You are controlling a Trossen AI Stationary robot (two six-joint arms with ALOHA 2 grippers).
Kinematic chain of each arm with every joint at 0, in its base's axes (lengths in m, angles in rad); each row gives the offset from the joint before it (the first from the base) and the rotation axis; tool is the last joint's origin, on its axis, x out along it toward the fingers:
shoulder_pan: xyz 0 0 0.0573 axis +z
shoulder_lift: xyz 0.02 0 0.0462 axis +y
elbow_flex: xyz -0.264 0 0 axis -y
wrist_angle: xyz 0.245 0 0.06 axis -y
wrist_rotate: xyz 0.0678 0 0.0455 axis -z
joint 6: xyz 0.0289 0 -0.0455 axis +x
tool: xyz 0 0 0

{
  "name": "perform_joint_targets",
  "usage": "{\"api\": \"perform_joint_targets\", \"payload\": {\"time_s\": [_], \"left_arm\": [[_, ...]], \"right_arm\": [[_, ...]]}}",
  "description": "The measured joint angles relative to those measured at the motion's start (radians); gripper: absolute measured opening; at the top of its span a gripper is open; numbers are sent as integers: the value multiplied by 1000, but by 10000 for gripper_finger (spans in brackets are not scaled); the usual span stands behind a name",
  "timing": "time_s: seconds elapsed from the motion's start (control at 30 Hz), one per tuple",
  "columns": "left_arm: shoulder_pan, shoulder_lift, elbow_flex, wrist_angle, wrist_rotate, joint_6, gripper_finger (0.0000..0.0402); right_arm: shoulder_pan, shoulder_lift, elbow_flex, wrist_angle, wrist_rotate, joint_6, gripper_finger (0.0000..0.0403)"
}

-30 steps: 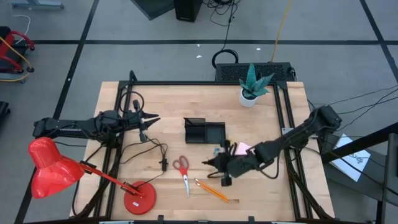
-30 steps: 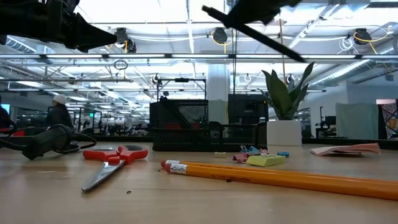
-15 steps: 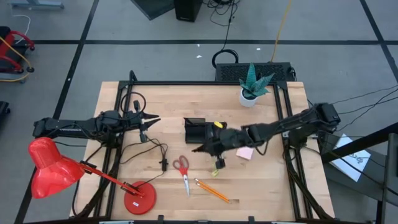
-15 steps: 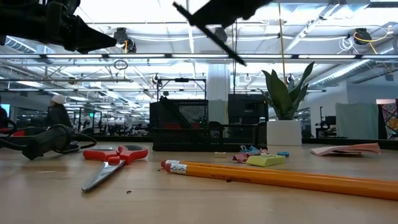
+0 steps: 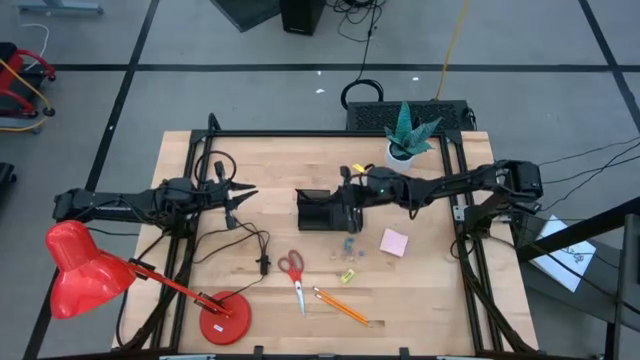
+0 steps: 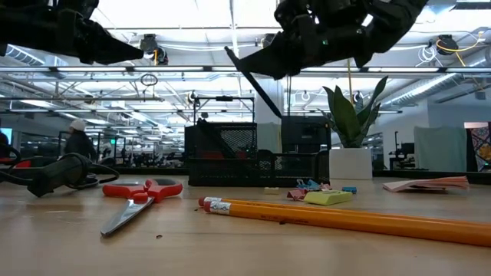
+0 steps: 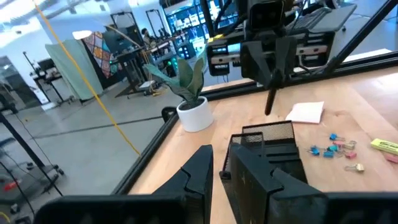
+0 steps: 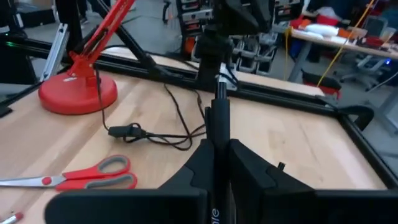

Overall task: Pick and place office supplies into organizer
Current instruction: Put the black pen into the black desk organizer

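Placement step: right gripper (image 5: 347,205) pinches a black pen (image 6: 253,80) above the organizer (image 5: 328,211) (left gripper (image 5: 243,192) idle, jaws nearly together). Next: lower, release into taller compartment.

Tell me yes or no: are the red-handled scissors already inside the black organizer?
No. In the high view the scissors lie flat on the bare table, apart from the organizer and nearer the front edge.
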Motion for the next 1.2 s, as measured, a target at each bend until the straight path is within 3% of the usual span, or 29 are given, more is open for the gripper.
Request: {"api": "perform_joint_targets", "payload": {"time_s": [0.43,0.77,1.07,1.2], "left_arm": [[0,0,0,-46,0,-66,63],[0,0,0,11,0,-46,63],[0,0,0,40,0,-13,63],[0,0,0,39,0,-13,63]], "right_arm": [[-8,0,-18,291,1,-12,25],[-63,61,-5,392,0,51,25],[-65,241,173,286,6,64,26],[-71,274,205,253,57,75,25]]}}
